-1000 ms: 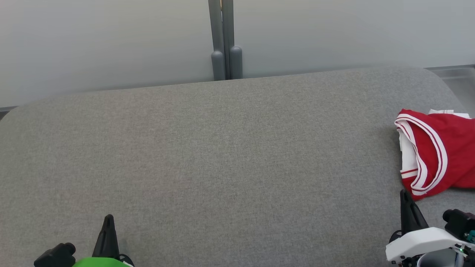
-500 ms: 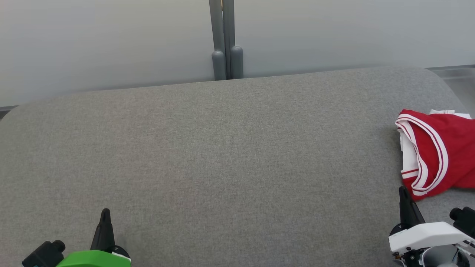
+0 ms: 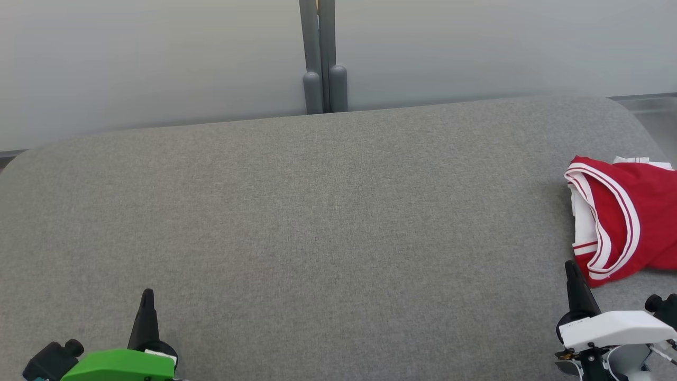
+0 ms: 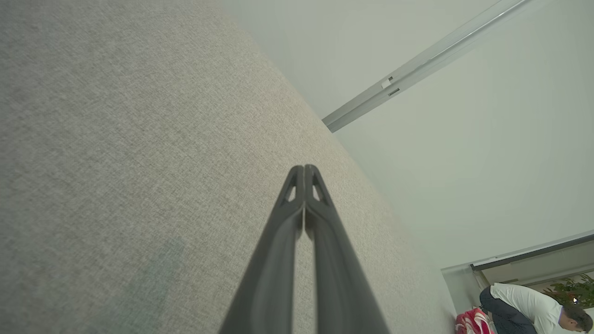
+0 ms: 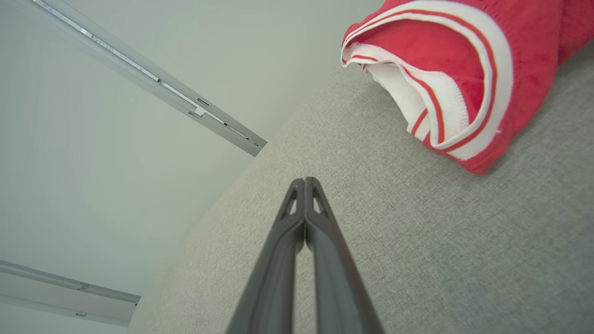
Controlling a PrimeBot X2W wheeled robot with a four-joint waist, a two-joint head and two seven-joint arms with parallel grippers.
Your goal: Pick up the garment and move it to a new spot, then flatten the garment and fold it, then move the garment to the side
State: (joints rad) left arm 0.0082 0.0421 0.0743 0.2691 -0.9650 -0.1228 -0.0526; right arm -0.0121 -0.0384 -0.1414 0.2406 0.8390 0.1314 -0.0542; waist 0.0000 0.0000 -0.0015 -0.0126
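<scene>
Garment (image 3: 629, 217), red with white trim, lies bunched at the right end of the table (image 3: 317, 211), partly cut off by the head view's frame. Right fingers (image 3: 579, 296) are pressed together and hold nothing. Their tips point toward the garment's near hem, just short of it, not touching. In the right wrist view the garment (image 5: 464, 69) sits ahead and to the upper right of the fingers (image 5: 278, 260), with bare table between. Left fingers (image 3: 144, 323) are also pressed together and empty, at the table's near left, well apart from the garment. In the left wrist view the fingers (image 4: 278, 260) meet tip to tip, the garment (image 4: 471, 322) is a small red patch at the table's far end, and a person (image 4: 533, 306) bends over beside it.
</scene>
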